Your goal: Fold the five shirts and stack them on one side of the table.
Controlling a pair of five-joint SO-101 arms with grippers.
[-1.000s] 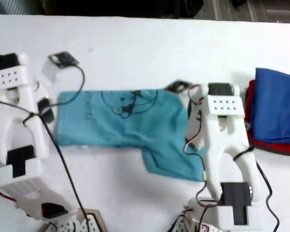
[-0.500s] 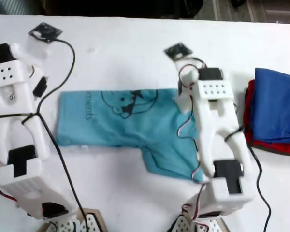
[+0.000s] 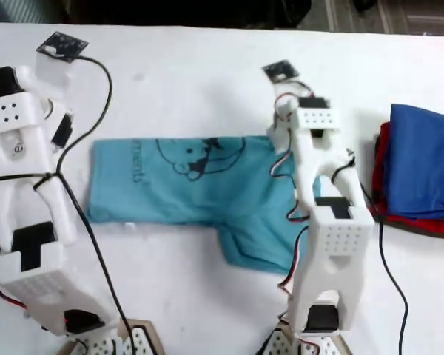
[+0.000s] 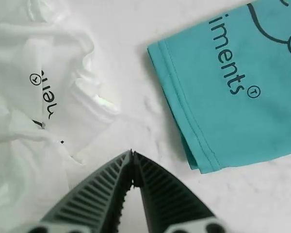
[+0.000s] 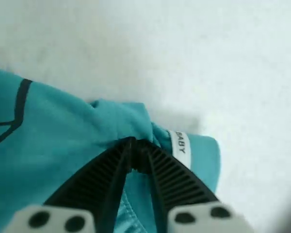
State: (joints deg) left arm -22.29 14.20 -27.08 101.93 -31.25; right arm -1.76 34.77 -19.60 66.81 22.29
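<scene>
A teal shirt (image 3: 185, 185) with a dark drawing lies flat mid-table, one sleeve toward the front. My right gripper (image 3: 276, 140) is at its far right corner. In the right wrist view it (image 5: 133, 144) is shut on a bunched fold of the teal shirt (image 5: 53, 131) beside a white label (image 5: 178, 143). My left gripper (image 4: 132, 158) is shut with nothing in it, above bare table between a crumpled white shirt (image 4: 34, 97) and the teal shirt's hem (image 4: 194, 126). In the high view the left gripper (image 3: 61, 133) is just off the shirt's left edge.
A folded blue shirt (image 3: 422, 159) lies on a red one (image 3: 422, 222) at the table's right edge. Black cables (image 3: 96, 222) run from the left arm across the front left. The white table (image 3: 192, 81) stretches bare behind the teal shirt.
The right arm has swung left and toward the far side, and the shirt's right corner has bunched inward with it. The left arm rose toward the far edge, then held still.
</scene>
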